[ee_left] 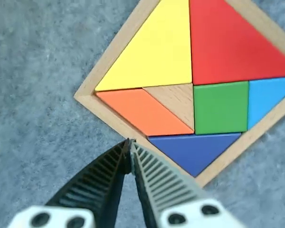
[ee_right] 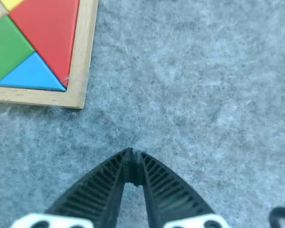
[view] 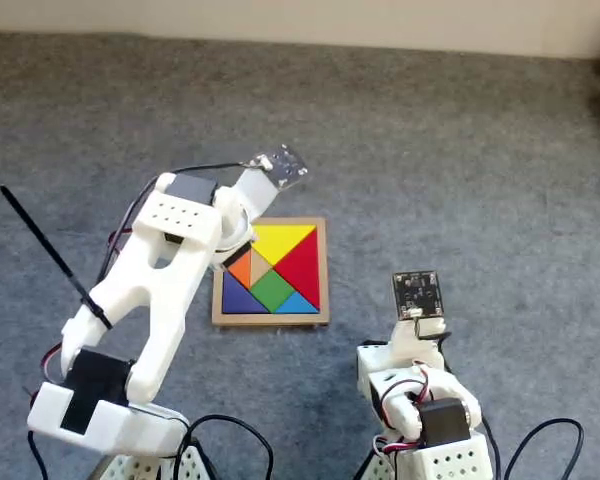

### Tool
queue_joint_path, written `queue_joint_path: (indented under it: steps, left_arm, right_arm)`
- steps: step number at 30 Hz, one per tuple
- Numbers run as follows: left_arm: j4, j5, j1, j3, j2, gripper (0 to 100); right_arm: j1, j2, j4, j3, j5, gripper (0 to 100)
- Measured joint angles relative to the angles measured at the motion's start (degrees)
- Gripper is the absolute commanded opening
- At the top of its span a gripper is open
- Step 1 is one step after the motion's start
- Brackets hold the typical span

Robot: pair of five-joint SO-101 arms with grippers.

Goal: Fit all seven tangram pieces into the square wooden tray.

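Presently, the square wooden tray [view: 321, 270] lies on the grey felt mat [view: 460, 150] near the centre of the high view, and it holds seven pieces, fitted flush with no gaps visible between them.

Count by shape: five triangles, one square, one parallelogram.
- Large yellow triangle [ee_left: 161, 52]: 12 o'clock of the tray.
- Large red triangle [ee_left: 232, 42]: 3 o'clock.
- Orange parallelogram [ee_left: 145, 111]: 9 o'clock.
- Small bare-wood triangle [ee_left: 175, 99]: centre, touching the orange parallelogram.
- Green square [ee_left: 221, 107]: 6 o'clock.
- Small light-blue triangle [ee_left: 266, 97]: 5 o'clock corner.
- Medium dark-blue triangle [ee_left: 194, 149]: 7 o'clock corner.

Two arms.

The left gripper [ee_left: 130, 147] has its two black ribbed fingers pressed together at the tips and grips nothing. It sits at the tray's 9 o'clock edge, tips at the outer rim just beside the orange parallelogram. Contact with the rim cannot be judged.

The right gripper [ee_right: 132, 156] is likewise closed to a point and empty. It hangs over the mat at the tray's 4 o'clock, apart from the corner that holds the small light-blue triangle.
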Motion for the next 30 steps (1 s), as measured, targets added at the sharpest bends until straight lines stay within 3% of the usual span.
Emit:
queue_joint_path:
  steps: [4, 10, 17, 24, 30]
  left_arm:
    - [-2.20, 4.66, 0.00, 0.79, 0.00, 0]
    - [-14.51, 9.14, -0.09, 11.08, -3.25, 0]
    - [-20.31, 16.79, -2.46, 16.18, -7.12, 0]
    - [-30.68, 18.46, -3.34, 26.37, -16.44, 0]
    - [-32.09, 21.27, -4.04, 30.95, -23.74, 0]
  right_arm:
    - [0.00, 0.00, 0.00, 0.00, 0.00, 0.5]
    - [0.00, 0.00, 0.00, 0.00, 0.00, 0.5]
    - [0.00, 0.00, 0.00, 0.00, 0.00, 0.5]
    - [0.00, 0.00, 0.00, 0.00, 0.00, 0.5]
    - [0.00, 0.00, 0.00, 0.00, 0.00, 0.5]
